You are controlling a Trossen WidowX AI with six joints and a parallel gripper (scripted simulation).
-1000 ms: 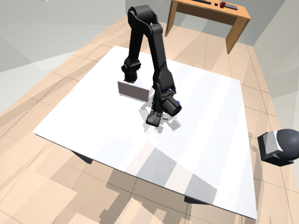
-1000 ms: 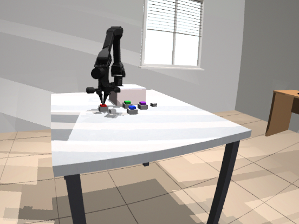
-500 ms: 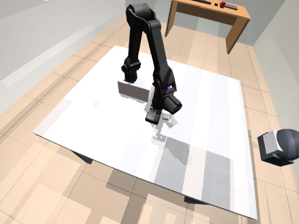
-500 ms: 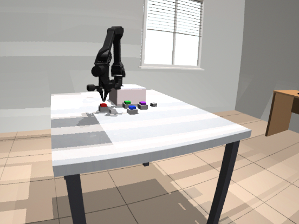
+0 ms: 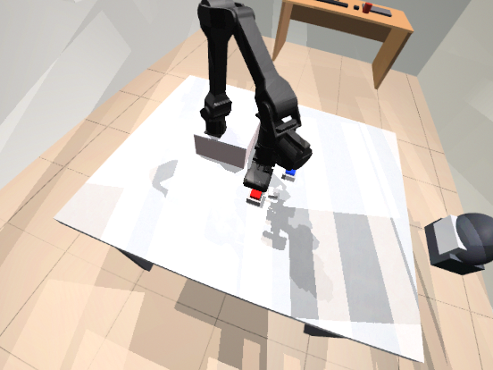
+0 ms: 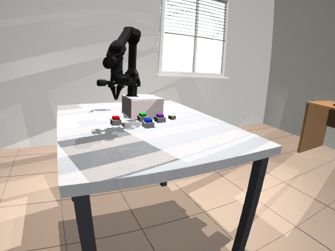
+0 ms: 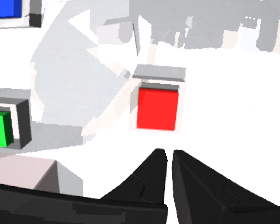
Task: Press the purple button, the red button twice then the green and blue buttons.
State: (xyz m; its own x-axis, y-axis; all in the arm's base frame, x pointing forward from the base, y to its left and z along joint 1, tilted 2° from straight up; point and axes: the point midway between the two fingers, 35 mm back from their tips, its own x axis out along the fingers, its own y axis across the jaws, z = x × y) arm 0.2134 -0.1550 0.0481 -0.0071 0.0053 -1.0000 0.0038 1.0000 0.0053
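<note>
My gripper [image 6: 116, 99] [image 7: 168, 158] is shut and empty. It hangs well above the table, and its tips show just below the red button in the wrist view. The red button [image 5: 255, 194] [image 6: 116, 118] [image 7: 157, 109] stands up out of its grey base, not touched. The green button [image 6: 142, 114] [image 7: 5, 129] is between the red and purple ones in the exterior view; the arm hides it in the top view. The blue button [image 5: 290, 172] [image 6: 148, 120] [image 7: 10, 8] is nearer that camera. The purple button [image 6: 159, 116] shows only in the exterior view.
A small light grey block [image 5: 273, 195] [image 6: 126, 124] [image 7: 116, 34] lies between the red and blue buttons. Another grey block [image 6: 172, 117] lies beyond the purple button. The pale box [image 5: 219, 152] [image 6: 147, 107] under the arm's base stands behind the buttons. All are on the white table [image 5: 179, 252] [image 6: 197, 140].
</note>
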